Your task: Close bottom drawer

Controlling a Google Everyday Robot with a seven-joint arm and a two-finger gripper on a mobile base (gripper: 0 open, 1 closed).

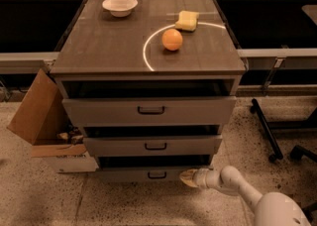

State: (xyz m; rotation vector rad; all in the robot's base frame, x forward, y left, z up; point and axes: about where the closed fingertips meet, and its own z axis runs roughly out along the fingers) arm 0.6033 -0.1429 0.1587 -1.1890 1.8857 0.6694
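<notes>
end effector (188,177) at bottom drawer (143,174) front; cardboard box (37,116) beside cabinet (109,41).

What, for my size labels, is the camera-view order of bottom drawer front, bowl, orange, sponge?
1. bottom drawer front
2. bowl
3. orange and sponge: alike, unranked.
The gripper sits at that drawer front's right end.

Lab: workbenches (277,52), robot hand (188,177) at bottom drawer (133,175)
</notes>
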